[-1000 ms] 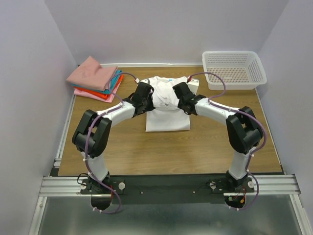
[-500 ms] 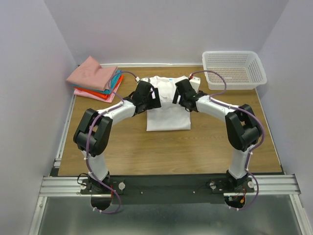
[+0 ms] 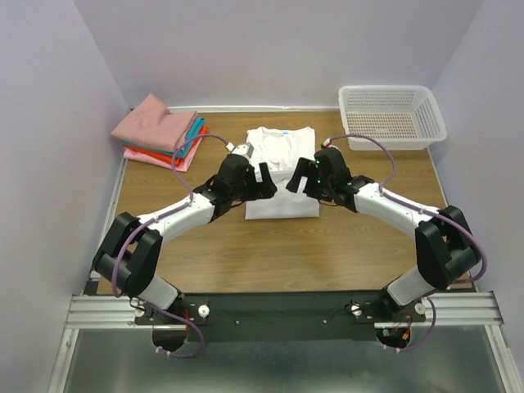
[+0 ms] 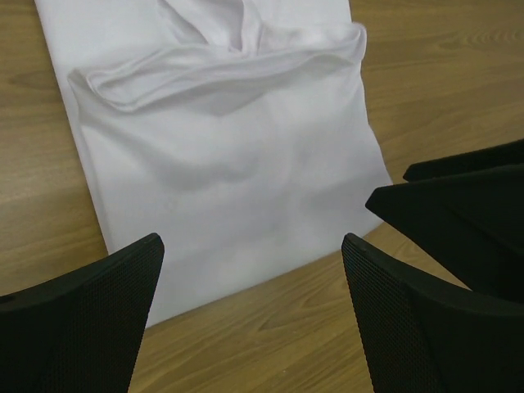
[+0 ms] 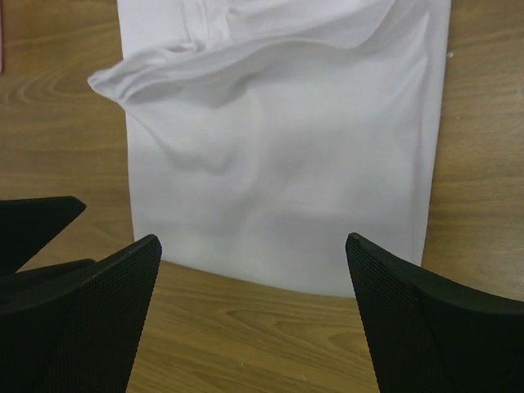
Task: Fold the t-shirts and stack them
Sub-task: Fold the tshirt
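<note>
Jaws: the left gripper (image 3: pixel 264 176) (image 4: pixel 250 246) and the right gripper (image 3: pixel 296 182) (image 5: pixel 254 241) both stood spread wide and held nothing.
Near room: the brown wooden table (image 3: pixel 246 254) lay bare between the arm bases and the shirt's near edge.
Shirt and jaws: the plain white cotton t-shirt (image 3: pixel 282 155) (image 4: pixel 229 164) (image 5: pixel 278 164), folded into a narrow rectangle, lay flat at mid-table. From above, the grippers faced each other across its near half, one at each long edge. In both wrist views its near folded edge ran between the fingers, just short of the fingertips. The fingers were not touching the cloth.
Top layer: the folded-up layer ended in a rumpled, slightly lifted edge, with the collar end beyond it.
Side room: open wood ran along both long edges of the shirt.
Far left: a stack of folded t-shirts (image 3: pixel 160 131), dusty pink over teal, orange-red and light pink, sat in the corner, well apart from the white shirt.
Far right: a white perforated plastic basket (image 3: pixel 397 141) stood in the other corner.
Bounds: pale walls (image 3: pixel 286 49) closed the table on three sides.
</note>
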`<state>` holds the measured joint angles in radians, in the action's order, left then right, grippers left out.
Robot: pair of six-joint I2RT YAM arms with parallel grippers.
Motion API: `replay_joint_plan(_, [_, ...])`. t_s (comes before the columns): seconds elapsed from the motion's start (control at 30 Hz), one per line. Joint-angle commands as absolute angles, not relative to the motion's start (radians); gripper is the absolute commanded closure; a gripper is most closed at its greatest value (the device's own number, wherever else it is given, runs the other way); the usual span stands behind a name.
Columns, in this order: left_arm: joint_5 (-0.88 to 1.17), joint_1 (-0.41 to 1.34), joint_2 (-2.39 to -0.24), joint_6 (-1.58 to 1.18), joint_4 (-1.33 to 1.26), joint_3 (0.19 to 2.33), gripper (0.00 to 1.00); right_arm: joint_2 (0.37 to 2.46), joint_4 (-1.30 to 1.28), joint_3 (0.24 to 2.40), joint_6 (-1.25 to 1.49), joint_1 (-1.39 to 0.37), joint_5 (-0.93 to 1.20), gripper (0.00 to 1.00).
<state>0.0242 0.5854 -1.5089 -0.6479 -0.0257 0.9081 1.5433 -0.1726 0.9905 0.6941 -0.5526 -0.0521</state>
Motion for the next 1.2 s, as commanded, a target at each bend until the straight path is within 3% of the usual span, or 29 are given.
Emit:
replay_joint_plan(0.0, [0.124,0.594,-1.54,-0.664,-0.126,0.856,0.03,1.584,-0.115,0.959,0.716,-0.551,0.054,0.0])
replay_joint_plan(0.3, [0.212,0.601,-1.638,-0.684,-0.215,0.77,0.03,1.638,-0.104,0.833,0.811,-0.549,0.017,0.0])
replay_joint_plan(0.57, [0.178,0.64,-1.585,-0.736,-0.235,0.582,0.03,1.568,-0.037,0.629,0.853,-0.551,0.078,0.0])
replay_joint_plan(0.7, [0.149,0.69,-1.468,-0.788,-0.226,0.5,0.03,1.474,-0.009,0.525,0.874,-0.56,0.144,0.0])
replay_joint_plan(0.9, [0.008,0.73,-1.211,-0.834,-0.011,0.449,0.03,1.228,-0.011,0.339,0.908,-0.589,0.173,0.0])
replay_joint_plan(1.17, [-0.071,0.761,-0.933,-0.896,0.149,0.42,0.03,0.904,-0.142,0.339,0.879,-0.594,0.198,0.0])
